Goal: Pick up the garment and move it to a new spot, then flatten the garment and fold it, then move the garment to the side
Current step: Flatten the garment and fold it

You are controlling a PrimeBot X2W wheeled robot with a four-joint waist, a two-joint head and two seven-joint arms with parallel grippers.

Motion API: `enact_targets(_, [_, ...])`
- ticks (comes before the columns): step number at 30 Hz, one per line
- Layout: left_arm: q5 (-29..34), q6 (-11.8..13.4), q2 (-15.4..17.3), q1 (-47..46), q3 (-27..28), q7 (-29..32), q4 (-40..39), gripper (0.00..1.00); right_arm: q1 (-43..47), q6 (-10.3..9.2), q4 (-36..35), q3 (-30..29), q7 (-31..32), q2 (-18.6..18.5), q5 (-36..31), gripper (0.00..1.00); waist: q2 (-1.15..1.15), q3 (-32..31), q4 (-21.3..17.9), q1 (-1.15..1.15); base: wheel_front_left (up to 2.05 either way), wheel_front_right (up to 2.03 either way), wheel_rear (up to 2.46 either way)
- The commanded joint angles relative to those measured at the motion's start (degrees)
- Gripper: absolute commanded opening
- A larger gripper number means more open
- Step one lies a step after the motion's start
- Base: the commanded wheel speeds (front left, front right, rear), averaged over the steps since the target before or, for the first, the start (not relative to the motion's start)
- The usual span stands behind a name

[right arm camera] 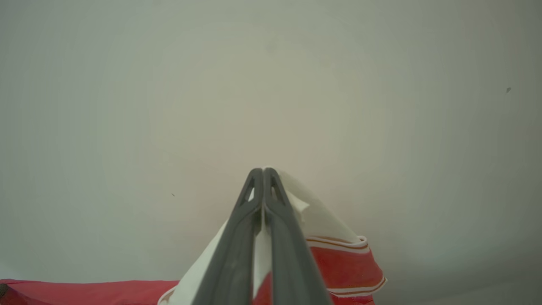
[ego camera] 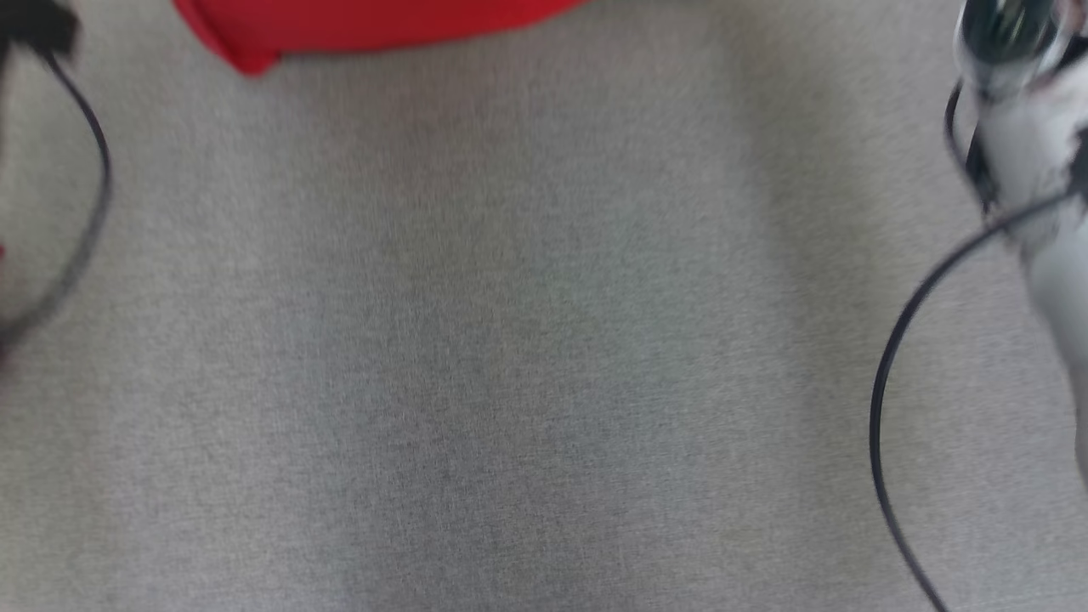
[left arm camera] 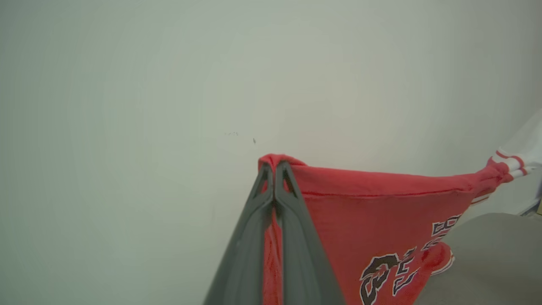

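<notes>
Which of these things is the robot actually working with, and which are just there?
In the job: garment; left gripper and right gripper, both shut on it.
Just there: grey surface; black cables; pale wall.

We look down on a grey woven surface that takes up most of the frame. At the top edge, left of centre, we see the lower part of a red garment, its rounded corner hanging lowest at its left end. On the right a pale forearm comes in blurred, with a black cable looping down from it. At the far left a second black cable curves below a dark blurred shape we cannot identify.
</notes>
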Motion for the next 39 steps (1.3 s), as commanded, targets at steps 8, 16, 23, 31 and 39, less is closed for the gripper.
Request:
enact_targets(8, [-4.91,9.86,5.35,27.33,3.61,-0.5,-21.44,0.0,23.02,0.0,-13.08,1.79,-0.63,-5.7,3.94,0.0,0.0,-9.86,-1.06,0.01,0.0,0.0,0.0])
enact_targets(16, [-5.53,16.54,6.17,44.37,5.81,-0.48,-32.89,0.0,39.47,0.0,-20.11,-1.67,-1.2,-6.69,3.76,0.0,0.0,-13.08,-0.56,0.01,0.0,0.0,0.0])
enact_targets(23, [-2.19,18.69,2.47,61.61,8.79,-0.51,-38.76,0.0,56.04,0.0,-27.76,-4.9,4.47,-6.14,1.47,0.0,0.0,-16.17,-0.49,0.01,0.0,0.0,0.0])
enact_targets(31, [2.02,17.16,-5.16,74.79,13.0,-0.52,-37.92,0.0,72.64,0.0,-35.13,-13.08,13.16,-3.82,-2.17,0.0,0.0,-18.52,0.1,0.01,0.0,0.0,0.0])
enact_targets(39, [5.87,13.48,-10.63,84.2,17.82,-0.51,-34.37,0.0,86.5,0.0,-40.98,-22.89,22.2,0.87,-6.62,0.0,0.0,-20.65,1.38,0.01,0.0,0.0,0.0])
